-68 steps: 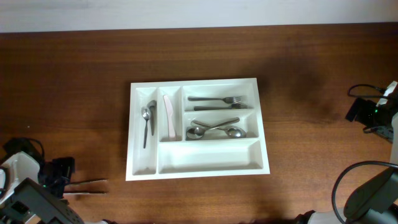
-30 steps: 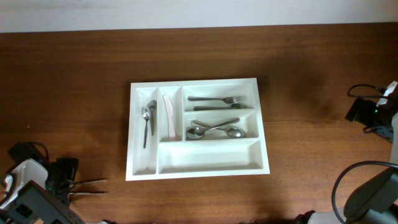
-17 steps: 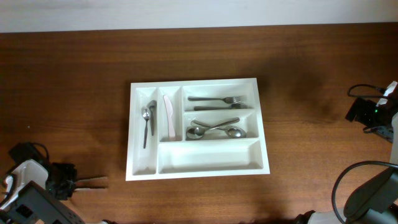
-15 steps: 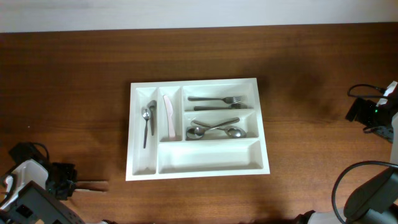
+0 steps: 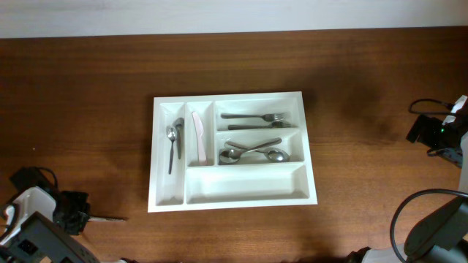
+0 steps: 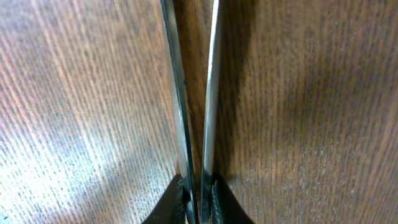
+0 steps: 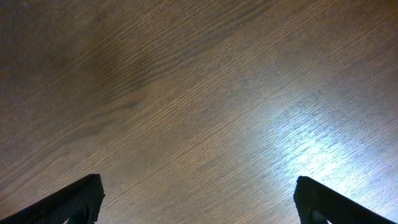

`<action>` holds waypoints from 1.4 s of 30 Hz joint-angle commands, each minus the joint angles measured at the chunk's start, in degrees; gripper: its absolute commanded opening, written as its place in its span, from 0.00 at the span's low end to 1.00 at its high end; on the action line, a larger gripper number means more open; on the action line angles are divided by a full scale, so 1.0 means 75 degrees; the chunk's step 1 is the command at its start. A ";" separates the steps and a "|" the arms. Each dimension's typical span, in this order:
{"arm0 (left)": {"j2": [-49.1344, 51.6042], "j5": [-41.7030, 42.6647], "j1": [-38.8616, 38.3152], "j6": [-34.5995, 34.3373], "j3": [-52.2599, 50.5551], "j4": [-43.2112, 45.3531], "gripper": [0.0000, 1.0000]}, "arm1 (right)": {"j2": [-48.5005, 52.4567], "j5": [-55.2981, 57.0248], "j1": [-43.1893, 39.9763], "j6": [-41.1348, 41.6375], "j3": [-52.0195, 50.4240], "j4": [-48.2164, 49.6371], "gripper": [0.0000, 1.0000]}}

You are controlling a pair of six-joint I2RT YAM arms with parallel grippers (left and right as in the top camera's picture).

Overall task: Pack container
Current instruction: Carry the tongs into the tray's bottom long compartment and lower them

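Left wrist view: left gripper (image 6: 199, 202) jaws closed on two thin metal strips (image 6: 211, 93), seen edge-on over the table (image 6: 311, 93). Right gripper (image 7: 199, 199) jaws stand wide apart above wood. Container (image 5: 245, 186) sits mid-table, well apart from both grippers, with cutlery (image 5: 252, 117) in four compartments.

The left gripper (image 6: 199, 194) showed only its dark fingertips (image 6: 171, 210), cut by the bottom edge. The thin metal strips (image 6: 211, 93) between them ran off the top; one utensil or two could not be told. The right gripper (image 7: 199, 202) showed just two corner tips.
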 commanded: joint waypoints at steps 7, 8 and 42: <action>0.0262 0.0137 -0.0114 0.1218 0.1381 -0.0889 0.02 | 0.0041 0.0006 -0.0020 0.0058 0.0003 0.0003 0.99; 0.0262 0.0137 -0.0195 0.1396 0.1600 -0.0979 0.02 | 0.0041 0.0009 -0.0020 0.0058 0.0003 0.0003 0.99; 0.0283 0.0638 -1.0244 0.6350 0.5616 -0.1224 0.08 | 0.0041 0.0009 -0.0020 0.0058 0.0003 0.0003 0.99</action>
